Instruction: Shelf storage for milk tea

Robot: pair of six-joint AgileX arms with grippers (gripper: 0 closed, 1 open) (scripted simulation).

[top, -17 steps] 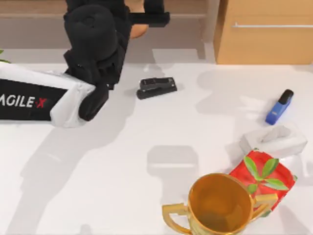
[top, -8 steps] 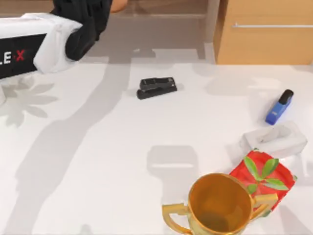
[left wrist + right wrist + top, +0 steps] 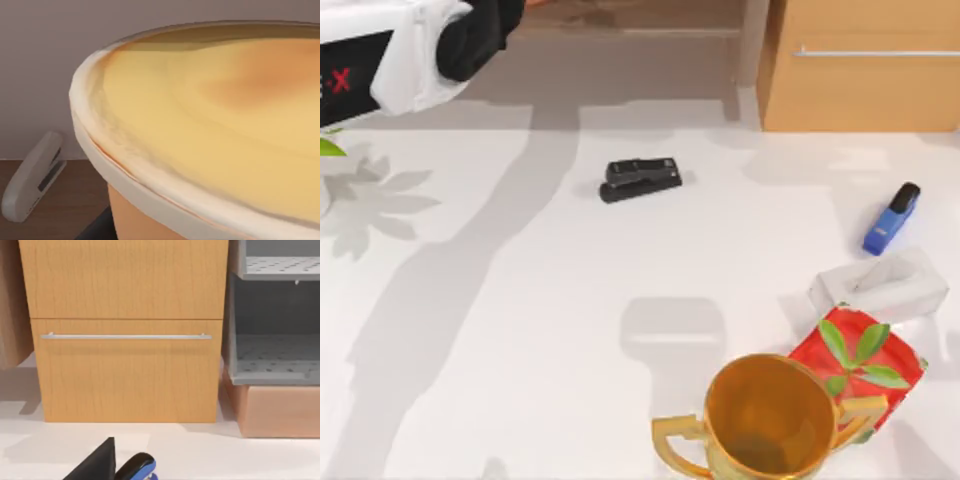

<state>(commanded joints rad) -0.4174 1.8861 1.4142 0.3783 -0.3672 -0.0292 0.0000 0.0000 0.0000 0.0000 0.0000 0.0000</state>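
Note:
The milk tea (image 3: 210, 125) sits right under the left wrist camera, showing its creamy yellow-tan top, white rim and orange side. A dark part of my left gripper (image 3: 96, 231) lies against the cup's side, shut on it. My left arm (image 3: 410, 50) reaches from the top view's left to the far edge, over the shelf (image 3: 640, 15) with its grey-brown recess and upright post. Behind the cup, a pale stapler (image 3: 32, 180) lies on the shelf's brown board (image 3: 65, 200). A black part of my right gripper (image 3: 95, 465) faces the cabinet.
On the white table lie a black stapler (image 3: 640, 179), a blue stapler (image 3: 891, 218), a white tissue box (image 3: 880, 285), a red leafy bag (image 3: 860, 365) and a golden trophy cup (image 3: 765, 420). A wooden cabinet (image 3: 865, 65) with a silver handle stands back right.
My left arm has swung left and farther back over the shelf, carrying the milk tea with it. Nothing on the table has moved.

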